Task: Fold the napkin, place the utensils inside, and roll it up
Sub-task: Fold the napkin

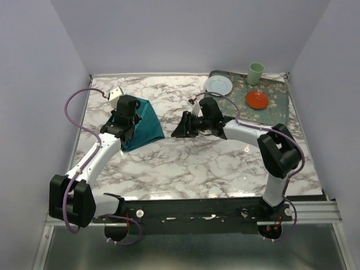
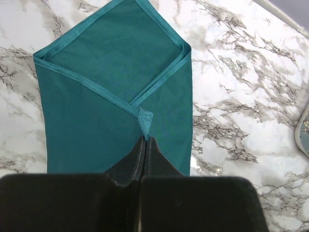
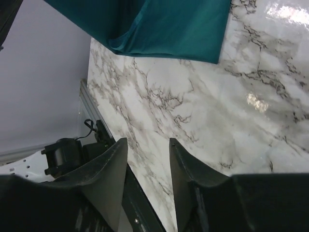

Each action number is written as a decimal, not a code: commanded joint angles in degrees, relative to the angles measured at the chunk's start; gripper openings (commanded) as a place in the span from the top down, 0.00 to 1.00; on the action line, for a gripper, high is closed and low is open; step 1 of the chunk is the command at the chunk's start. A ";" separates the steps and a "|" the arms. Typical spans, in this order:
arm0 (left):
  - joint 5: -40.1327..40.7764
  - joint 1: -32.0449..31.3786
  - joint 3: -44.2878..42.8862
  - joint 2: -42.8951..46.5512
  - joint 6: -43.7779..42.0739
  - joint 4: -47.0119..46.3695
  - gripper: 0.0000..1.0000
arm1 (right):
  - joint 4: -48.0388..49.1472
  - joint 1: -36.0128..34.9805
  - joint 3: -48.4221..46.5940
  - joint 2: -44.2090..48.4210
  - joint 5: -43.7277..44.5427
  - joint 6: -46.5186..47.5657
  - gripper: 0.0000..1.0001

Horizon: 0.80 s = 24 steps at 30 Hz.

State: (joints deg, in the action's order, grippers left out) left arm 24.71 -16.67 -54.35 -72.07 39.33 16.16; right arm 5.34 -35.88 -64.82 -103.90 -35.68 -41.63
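Observation:
The teal napkin [image 1: 147, 125] lies partly folded on the marble table at the left. In the left wrist view the napkin [image 2: 111, 63] has two opposite corners drawn in over its middle. My left gripper [image 2: 146, 139] is shut on one corner's tip, and in the top view the left gripper [image 1: 126, 133] sits over the cloth's back-left part. My right gripper [image 1: 181, 130] hovers over bare marble mid-table, to the right of the cloth. The right gripper [image 3: 147, 145] is open with nothing between its fingers, and the napkin [image 3: 164, 24] lies beyond them. The utensils are out of view.
A patterned grey-green tray [image 1: 278, 109] lies at the back right. On it stand a white plate [image 1: 218, 85], a red dish [image 1: 256, 99] and a pale green cup [image 1: 256, 73]. Walls close in the table on the left, back and right.

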 commanded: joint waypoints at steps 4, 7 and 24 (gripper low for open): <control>-2.73 -0.82 1.00 -1.31 -0.65 -4.47 1.00 | 8.17 -0.25 -12.52 -13.34 -5.27 -9.23 0.56; -4.49 -1.09 -0.40 -3.06 -2.85 -5.26 1.00 | 13.37 -0.33 -12.44 -15.54 -6.33 -12.94 0.59; -6.61 -5.04 -0.41 -10.45 -8.66 -10.54 1.00 | 12.41 -0.24 -17.71 -23.18 -6.32 -16.38 0.59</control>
State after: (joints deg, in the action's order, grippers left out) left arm 17.67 -19.51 -54.63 -81.78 32.08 9.06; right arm 16.99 -35.92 -79.81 -124.16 -40.38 -56.58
